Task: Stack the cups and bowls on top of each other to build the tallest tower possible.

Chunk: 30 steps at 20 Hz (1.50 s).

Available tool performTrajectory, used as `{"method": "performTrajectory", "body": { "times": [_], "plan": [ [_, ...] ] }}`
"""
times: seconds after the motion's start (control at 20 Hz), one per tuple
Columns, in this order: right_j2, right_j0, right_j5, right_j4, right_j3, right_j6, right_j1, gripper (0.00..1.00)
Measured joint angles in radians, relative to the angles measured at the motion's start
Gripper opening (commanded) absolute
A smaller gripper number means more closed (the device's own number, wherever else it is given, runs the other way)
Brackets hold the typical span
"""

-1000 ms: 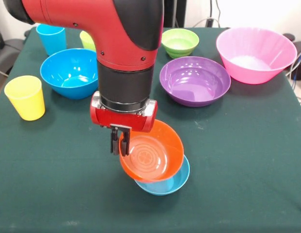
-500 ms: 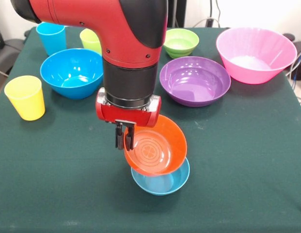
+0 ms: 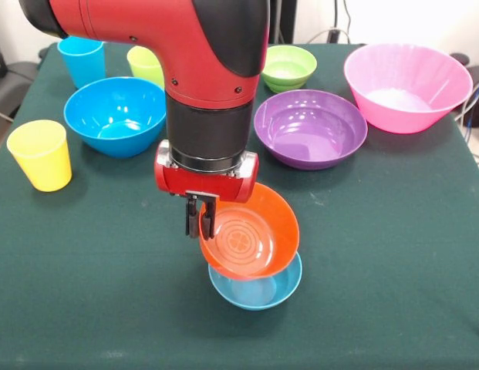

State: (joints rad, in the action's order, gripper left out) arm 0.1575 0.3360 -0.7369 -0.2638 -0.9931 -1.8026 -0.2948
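Observation:
My gripper [image 3: 199, 225] is shut on the left rim of the small orange bowl [image 3: 251, 235], which hangs tilted just above the small light-blue bowl [image 3: 258, 291] on the cloth. The deep blue bowl [image 3: 116, 114] sits at the left, the purple bowl [image 3: 310, 127] and pink bowl [image 3: 407, 85] at the right, and a green bowl [image 3: 287, 66] behind them. A yellow cup [image 3: 42, 154] stands at the left edge. A blue cup [image 3: 82, 60] and a lime green cup [image 3: 145, 65] stand at the back left, partly behind my arm.
A dark green cloth [image 3: 393, 254] covers the table. The table's edges run close by at left and right, and cables lie beyond the far right corner.
My gripper has carried the orange bowl a little to the right, so it now hangs more squarely over the light-blue bowl. The other things have not moved.

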Motion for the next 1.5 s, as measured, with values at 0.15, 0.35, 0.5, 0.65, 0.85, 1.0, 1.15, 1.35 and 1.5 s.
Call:
{"method": "performTrajectory", "body": {
  "times": [0.15,0.35,0.5,0.65,0.85,1.0,1.15,1.35,1.5],
  "plan": [
    [0.0,0.0,0.008,-0.002,0.0,0.0,0.002,0.0],
    [0.001,-0.001,0.021,-0.004,0.0,0.0,0.007,0.0],
    [0.002,-0.003,0.037,-0.004,0.0,0.0,0.015,0.0],
    [0.002,-0.005,0.047,-0.006,0.0,0.0,0.022,0.0],
    [0.002,-0.011,0.053,-0.007,0.0,0.0,0.028,0.0],
    [0.003,-0.017,0.053,-0.007,0.0,0.0,0.034,0.0],
    [0.003,-0.023,0.053,-0.007,0.0,0.0,0.039,0.0],
    [0.003,-0.029,0.053,-0.007,0.0,0.0,0.038,0.0],
    [0.003,-0.033,0.053,-0.007,0.0,0.0,0.038,0.0]
  ]
}}
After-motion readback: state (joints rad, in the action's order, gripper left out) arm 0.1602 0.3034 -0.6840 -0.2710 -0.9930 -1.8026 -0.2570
